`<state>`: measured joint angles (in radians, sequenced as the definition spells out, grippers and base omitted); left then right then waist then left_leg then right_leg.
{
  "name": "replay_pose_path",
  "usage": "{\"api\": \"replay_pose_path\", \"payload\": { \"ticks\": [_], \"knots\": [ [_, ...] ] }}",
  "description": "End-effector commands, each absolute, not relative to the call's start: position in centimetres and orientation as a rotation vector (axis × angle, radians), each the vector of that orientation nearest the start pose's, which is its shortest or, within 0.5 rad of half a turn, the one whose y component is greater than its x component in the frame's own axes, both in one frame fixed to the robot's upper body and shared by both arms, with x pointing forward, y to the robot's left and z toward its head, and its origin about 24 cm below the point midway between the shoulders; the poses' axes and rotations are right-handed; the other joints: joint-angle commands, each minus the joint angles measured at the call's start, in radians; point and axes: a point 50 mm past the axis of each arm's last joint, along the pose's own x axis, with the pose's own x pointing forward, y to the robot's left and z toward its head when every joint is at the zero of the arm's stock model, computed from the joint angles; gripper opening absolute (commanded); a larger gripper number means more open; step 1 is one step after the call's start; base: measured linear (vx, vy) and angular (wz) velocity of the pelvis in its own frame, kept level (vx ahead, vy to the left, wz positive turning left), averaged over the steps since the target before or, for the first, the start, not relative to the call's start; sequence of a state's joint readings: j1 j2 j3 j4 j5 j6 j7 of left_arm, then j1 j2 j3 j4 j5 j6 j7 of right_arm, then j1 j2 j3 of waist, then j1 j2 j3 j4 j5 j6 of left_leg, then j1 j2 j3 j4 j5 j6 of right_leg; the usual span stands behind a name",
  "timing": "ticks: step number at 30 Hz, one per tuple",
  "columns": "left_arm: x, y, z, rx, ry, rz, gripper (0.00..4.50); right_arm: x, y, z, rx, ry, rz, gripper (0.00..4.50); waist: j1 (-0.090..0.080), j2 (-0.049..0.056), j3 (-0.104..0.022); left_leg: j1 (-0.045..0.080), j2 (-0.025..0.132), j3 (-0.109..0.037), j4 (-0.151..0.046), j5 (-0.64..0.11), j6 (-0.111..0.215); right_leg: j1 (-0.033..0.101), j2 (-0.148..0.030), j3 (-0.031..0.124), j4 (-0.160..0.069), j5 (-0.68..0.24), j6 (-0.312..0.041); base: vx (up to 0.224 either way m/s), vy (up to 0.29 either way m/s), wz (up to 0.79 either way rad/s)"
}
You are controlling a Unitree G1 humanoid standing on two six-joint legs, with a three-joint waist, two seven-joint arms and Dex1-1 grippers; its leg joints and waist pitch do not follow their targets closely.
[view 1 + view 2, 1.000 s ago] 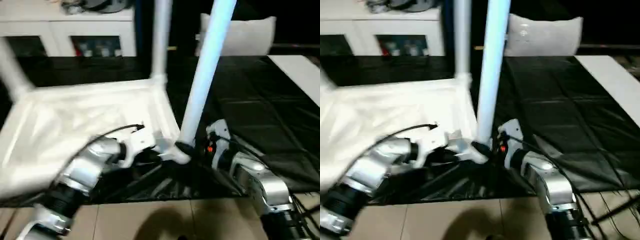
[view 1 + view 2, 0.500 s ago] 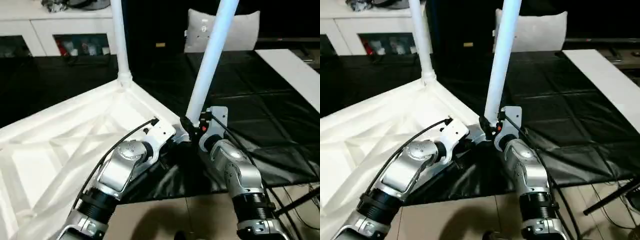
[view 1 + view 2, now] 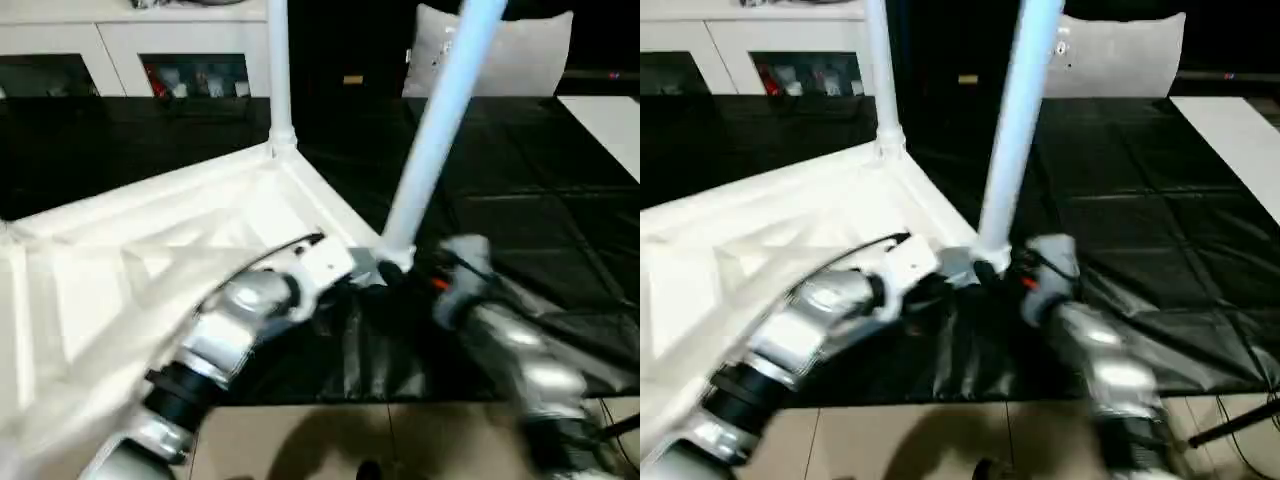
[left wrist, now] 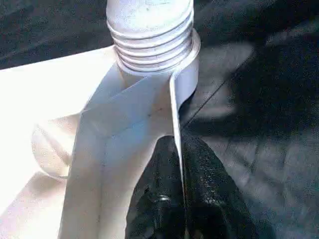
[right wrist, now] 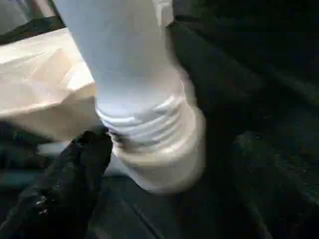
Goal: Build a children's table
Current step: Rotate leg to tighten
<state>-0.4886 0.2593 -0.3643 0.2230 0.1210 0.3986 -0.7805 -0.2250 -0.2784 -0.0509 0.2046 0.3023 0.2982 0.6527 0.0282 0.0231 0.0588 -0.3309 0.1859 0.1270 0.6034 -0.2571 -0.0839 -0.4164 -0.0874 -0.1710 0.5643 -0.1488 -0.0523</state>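
On black table point(image 3: 560, 200): upturned children's table point(image 3: 180, 230), legs up; left gripper point(image 4: 180, 164) pinching rim, right gripper point(image 5: 75, 164) seemingly open.

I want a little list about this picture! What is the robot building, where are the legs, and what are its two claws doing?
thing being built: white children's table, lying upside down on the black-covered work table
legs standing up: near-corner leg and far-corner leg
near-corner leg: threaded end sits in the corner socket
left gripper: shut, pinching the tabletop's rim beside that socket
right gripper: close beside the leg's base; open or shut unclear
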Motion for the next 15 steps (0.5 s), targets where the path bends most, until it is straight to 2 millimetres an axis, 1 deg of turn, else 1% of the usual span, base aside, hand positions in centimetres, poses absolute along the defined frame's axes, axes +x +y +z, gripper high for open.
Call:
{"api": "replay_pose_path", "payload": {
  "ticks": [1, 2, 3, 5, 7, 8, 9, 10, 11, 12, 13, 14, 15],
  "knots": [
    [30.2, 8.9, 4.9, 0.540, 0.435, -1.075, 0.00, 28.3, -17.1, 5.6, 0.085, 0.184, 0.736, 4.45, 0.008, -0.002, -0.056, -0.025, 0.032, 0.007, -0.064, 0.002, 0.147, 0.085, -0.071, 0.068, -0.074, -0.325, -0.093, 0.000, 0.000, 0.00],
    [30.1, 9.1, 4.8, 0.553, 0.443, -1.106, 0.00, 28.2, -17.5, 6.0, 0.047, 0.177, 0.773, 4.45, 0.007, 0.000, -0.054, -0.023, 0.030, 0.008, -0.065, -0.015, 0.141, 0.082, -0.070, 0.067, -0.079, -0.349, -0.087, 0.000, 0.000, 0.00],
    [29.8, 9.3, 4.7, 0.568, 0.454, -1.152, 0.00, 28.1, -17.9, 6.5, 0.002, 0.171, 0.815, 4.45, 0.011, -0.002, -0.053, -0.018, 0.030, 0.011, -0.067, -0.047, 0.128, 0.079, -0.070, 0.067, -0.086, -0.397, -0.069, 0.000, 0.000, 0.00],
    [29.6, 9.5, 4.7, 0.584, 0.456, -1.184, 0.00, 28.1, -18.1, 6.8, -0.026, 0.168, 0.839, 4.45, 0.013, -0.002, -0.053, -0.017, 0.033, 0.013, -0.069, -0.055, 0.121, 0.077, -0.069, 0.067, -0.087, -0.406, -0.063, 0.000, 0.000, 0.00],
    [29.1, 9.9, 4.5, 0.621, 0.462, -1.283, 0.00, 28.0, -18.3, 7.4, -0.094, 0.177, 0.919, 4.45, 0.015, -0.002, -0.054, -0.020, 0.035, 0.012, -0.069, -0.049, 0.121, 0.080, -0.069, 0.067, -0.083, -0.393, -0.062, 0.000, 0.000, 0.00],
    [29.1, 9.9, 4.5, 0.621, 0.462, -1.283, 0.00, 28.0, -18.3, 7.4, -0.094, 0.177, 0.919, 4.45, 0.016, -0.002, -0.055, -0.019, 0.036, 0.011, -0.069, -0.045, 0.121, 0.079, -0.069, 0.066, -0.080, -0.380, -0.067, 0.000, 0.000, 0.00],
    [28.8, 10.1, 4.5, 0.640, 0.466, -1.339, 0.00, 27.8, -18.2, 7.5, -0.118, 0.194, 0.971, 4.45, 0.015, -0.002, -0.056, -0.020, 0.037, 0.012, -0.069, -0.042, 0.121, 0.079, -0.069, 0.067, -0.079, -0.371, -0.070, 0.000, 0.000, 0.00],
    [28.5, 10.4, 4.5, 0.673, 0.468, -1.399, 0.00, 27.7, -18.1, 7.6, -0.153, 0.212, 1.026, 4.45, 0.017, -0.006, -0.057, -0.020, 0.037, 0.010, -0.068, -0.040, 0.127, 0.080, -0.069, 0.066, -0.078, -0.363, -0.075, 0.000, 0.000, 0.00],
    [28.3, 10.6, 4.5, 0.693, 0.469, -1.435, 0.00, 27.6, -18.0, 7.6, -0.173, 0.223, 1.058, 4.45, 0.018, -0.003, -0.058, -0.021, 0.038, 0.011, -0.068, -0.027, 0.131, 0.080, -0.069, 0.069, -0.072, -0.340, -0.083, 0.000, 0.000, 0.00],
    [28.3, 10.8, 4.5, 0.712, 0.474, -1.462, 0.00, 27.5, -17.9, 7.6, -0.192, 0.237, 1.090, 4.45, 0.019, -0.006, -0.059, -0.020, 0.039, 0.010, -0.067, -0.020, 0.135, 0.079, -0.070, 0.069, -0.070, -0.328, -0.088, 0.000, 0.000, 0.00],
    [28.3, 10.9, 4.5, 0.727, 0.478, -1.475, 0.00, 27.5, -17.8, 7.5, -0.209, 0.248, 1.112, 4.45, 0.021, -0.004, -0.060, -0.019, 0.041, 0.010, -0.066, -0.002, 0.140, 0.078, -0.070, 0.070, -0.065, -0.304, -0.100, 0.000, 0.000, 0.00],
    [28.3, 11.0, 4.6, 0.741, 0.477, -1.492, 0.00, 27.5, -17.7, 7.4, -0.228, 0.261, 1.131, 4.45, 0.021, -0.004, -0.060, -0.019, 0.042, 0.011, -0.065, 0.005, 0.142, 0.077, -0.070, 0.072, -0.063, -0.293, -0.106, 0.000, 0.000, 0.00],
    [28.3, 11.0, 4.6, 0.746, 0.476, -1.498, 0.00, 27.5, -17.6, 7.3, -0.237, 0.267, 1.138, 4.45, 0.025, -0.006, -0.061, -0.019, 0.042, 0.011, -0.066, 0.012, 0.144, 0.079, -0.071, 0.071, -0.060, -0.289, -0.113, 0.000, 0.000, 0.00]
  ]
}}
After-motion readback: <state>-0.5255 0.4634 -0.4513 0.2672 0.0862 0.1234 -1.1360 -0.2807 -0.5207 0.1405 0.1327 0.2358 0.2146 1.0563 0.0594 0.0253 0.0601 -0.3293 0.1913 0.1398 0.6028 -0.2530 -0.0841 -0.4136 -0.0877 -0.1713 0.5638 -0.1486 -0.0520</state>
